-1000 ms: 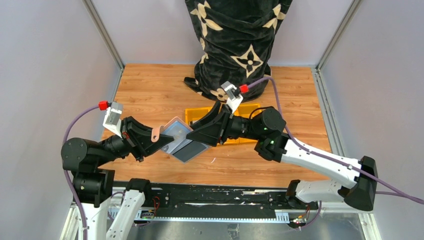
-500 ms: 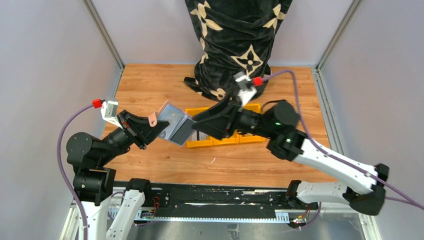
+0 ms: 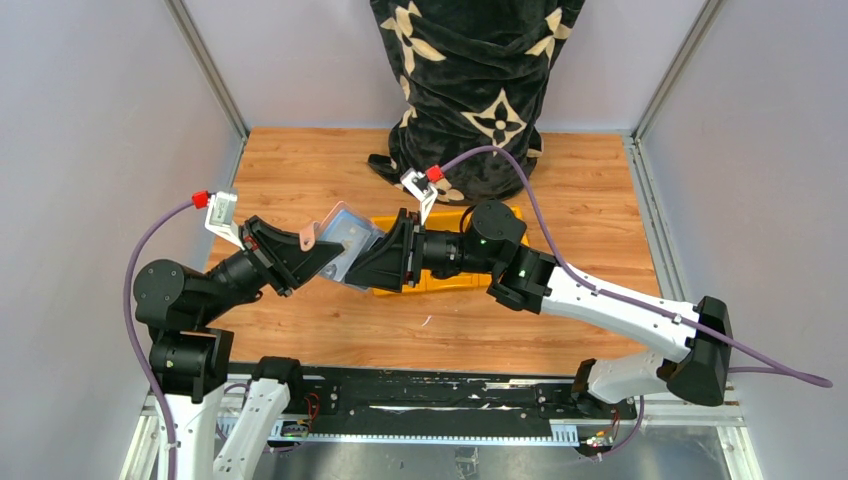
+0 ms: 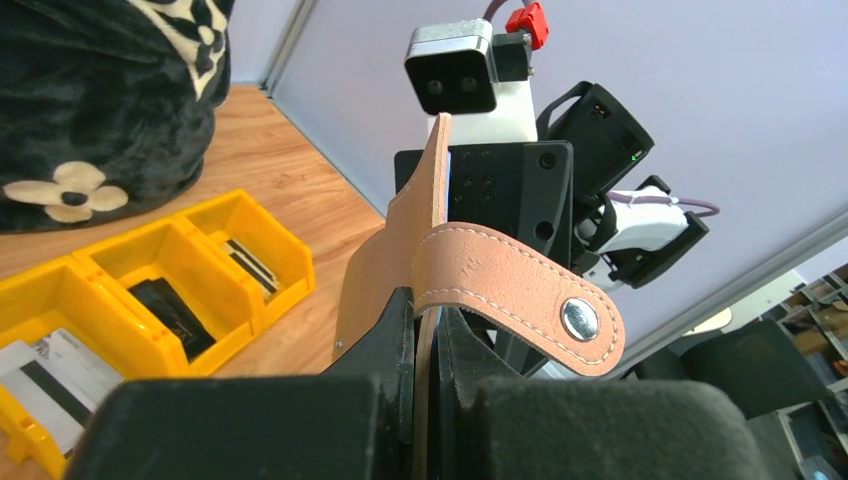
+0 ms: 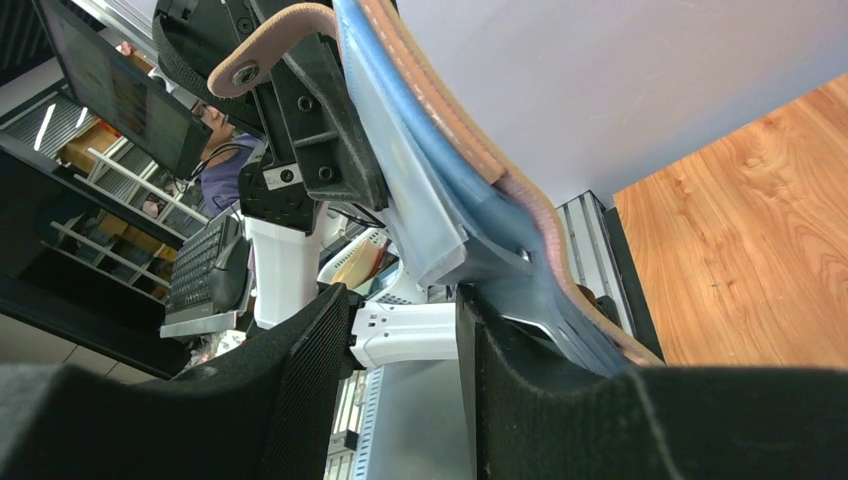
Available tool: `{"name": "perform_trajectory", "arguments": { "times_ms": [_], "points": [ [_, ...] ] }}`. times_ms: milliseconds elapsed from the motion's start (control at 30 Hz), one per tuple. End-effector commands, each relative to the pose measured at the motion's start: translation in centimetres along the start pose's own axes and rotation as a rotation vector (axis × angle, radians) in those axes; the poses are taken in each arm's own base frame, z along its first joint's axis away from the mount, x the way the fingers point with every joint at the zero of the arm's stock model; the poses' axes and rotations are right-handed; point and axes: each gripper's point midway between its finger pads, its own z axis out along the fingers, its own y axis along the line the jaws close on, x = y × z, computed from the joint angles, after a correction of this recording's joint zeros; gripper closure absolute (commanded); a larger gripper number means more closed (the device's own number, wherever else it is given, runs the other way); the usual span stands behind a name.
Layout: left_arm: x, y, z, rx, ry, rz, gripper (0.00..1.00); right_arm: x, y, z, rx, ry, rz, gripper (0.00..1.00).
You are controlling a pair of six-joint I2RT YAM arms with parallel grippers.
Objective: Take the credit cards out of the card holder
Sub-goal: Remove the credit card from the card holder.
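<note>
Two claws meet above the tabletop [image 3: 300, 180]: your left claw [image 4: 425, 310] is clamped on the card holder [image 4: 395, 250], just left of the yellow tray [image 3: 460, 282]; your right claw [image 5: 400, 305] stands part open at the holder's clear plastic sleeves. Close squarely on the cards only, then draw straight along the sleeve

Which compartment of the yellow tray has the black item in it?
The middle compartment: the black item lies there; the end compartments hold pale striped cards.
</note>
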Motion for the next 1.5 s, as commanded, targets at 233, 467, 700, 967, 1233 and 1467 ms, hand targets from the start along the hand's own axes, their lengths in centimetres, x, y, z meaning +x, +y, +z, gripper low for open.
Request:
{"name": "perform_trajectory", "arguments": {
  "times_ms": [233,467,700,967,1233,1467],
  "points": [
    [-0.7,-3.6,-0.7,0.113,0.005,-0.016,1.0,-2.1,3.0,0.1,-0.14,-0.118,0.011,0.6],
    [-0.1,-3.1,-0.7,0.099,0.011,-0.042,1.0,-3.8,5.6,-0.6,-0.309,-0.235,0.064,0.81],
    [-0.2,-3.5,-0.9,0.104,0.004,-0.056,0.72,-3.3,5.6,-1.3,-0.324,-0.241,0.068,0.99],
    [-0.4,-3.6,-0.7,0.108,0.0,-0.095,0.58,-2.1,5.1,-1.2,-0.31,-0.217,0.051,1.0],
    [-0.8,-4.0,-0.8,0.114,-0.01,-0.087,0.89,-1.2,5.7,-2.1,-0.341,-0.202,0.029,0.89],
    [-0.7,-3.7,-0.8,0.101,-0.008,-0.09,1.0,-1.8,6.9,-2.1,-0.381,-0.222,0.012,0.75]
  ]
}}
